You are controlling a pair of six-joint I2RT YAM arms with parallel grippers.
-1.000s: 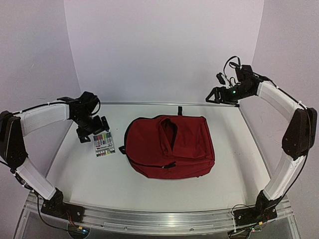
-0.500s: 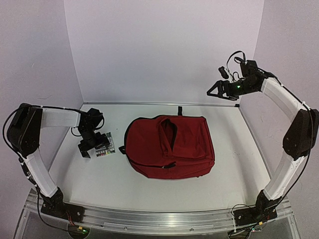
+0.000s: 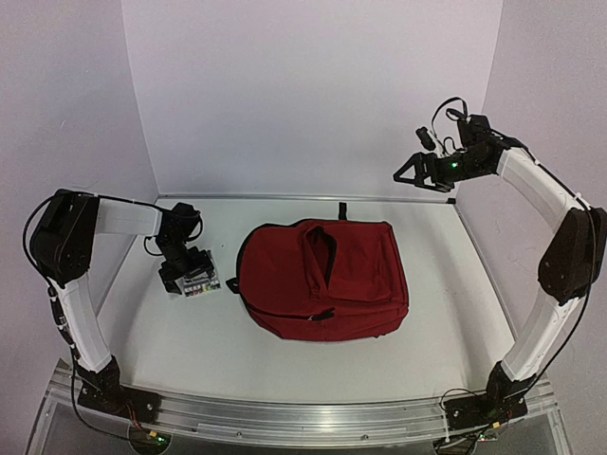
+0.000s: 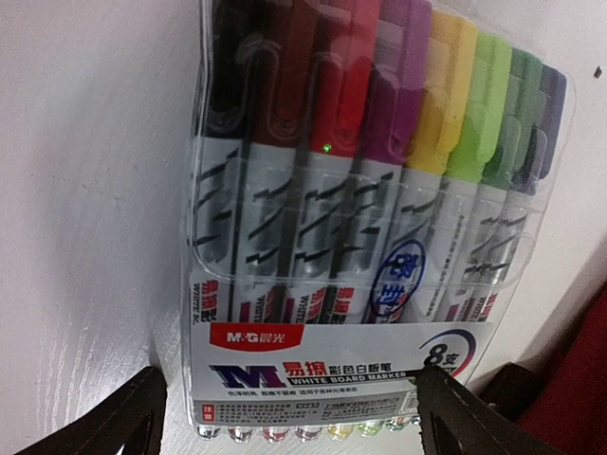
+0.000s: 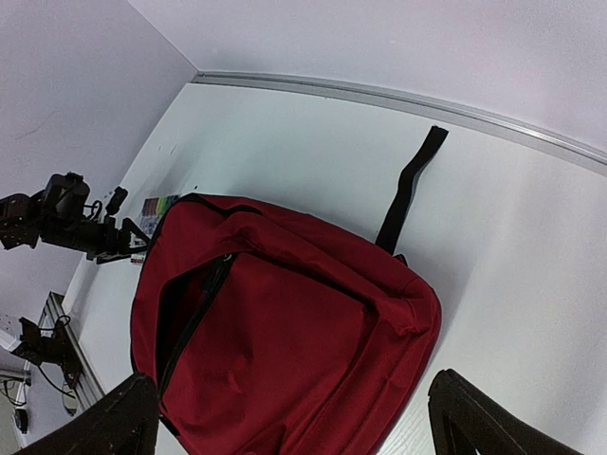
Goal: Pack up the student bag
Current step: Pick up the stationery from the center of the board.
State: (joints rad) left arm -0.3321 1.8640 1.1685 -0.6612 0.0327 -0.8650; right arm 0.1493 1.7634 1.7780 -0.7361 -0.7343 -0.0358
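The student bag [image 3: 327,284], a dark red backpack, lies flat mid-table with a zip opening gaping on its upper face; it fills the right wrist view [image 5: 303,332]. A clear pack of coloured whiteboard markers [image 3: 203,278] lies just left of the bag and fills the left wrist view [image 4: 360,237]. My left gripper [image 3: 190,277] is low over the pack, open, with its left finger beside the pack's labelled end and its right finger over the label's right corner. My right gripper [image 3: 408,175] is open and empty, raised high over the back right corner, apart from the bag.
A black strap [image 3: 341,209] sticks out from the bag's far side towards the back wall, also in the right wrist view [image 5: 408,190]. Lilac walls close in left, back and right. A metal rail [image 3: 303,412] runs along the near edge.
My left gripper has moved right and down onto the marker pack, covering most of it. My right gripper rose slightly, then held still. The bag has not moved.
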